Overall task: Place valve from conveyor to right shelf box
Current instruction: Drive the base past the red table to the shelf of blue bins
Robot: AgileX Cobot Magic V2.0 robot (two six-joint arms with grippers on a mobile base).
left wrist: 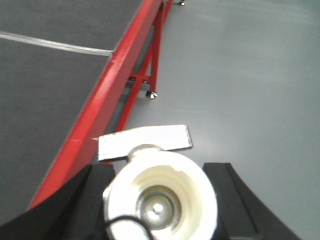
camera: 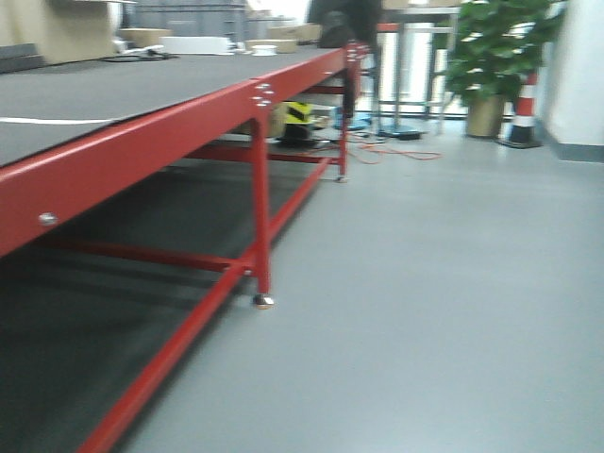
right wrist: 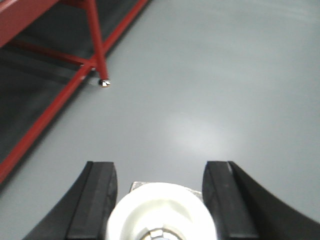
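Transit step, by the look of things, not pick or place. Far left: conveyor (camera: 113,90), dark grey belt on a red frame. Then left gripper (left wrist: 161,172), closed down snug on a white valve (left wrist: 160,200) with flat lever handle on top, carried near the belt's red edge above grey floor (left wrist: 250,75). Next along, right gripper (right wrist: 159,167), same deal, pinched around a second valve (right wrist: 161,210), out over bare floor. Far right of the front view: potted plant (camera: 491,57) and striped traffic cone (camera: 522,113). Can't spot the right shelf or its box anywhere, so probably time to steer round to the right shelf, line up over its box, and only then let go. Worth keeping both grips tight on the way. Headcount: two valves, two grippers, one conveyor, one plant, one cone, right shelf and its box not in view.
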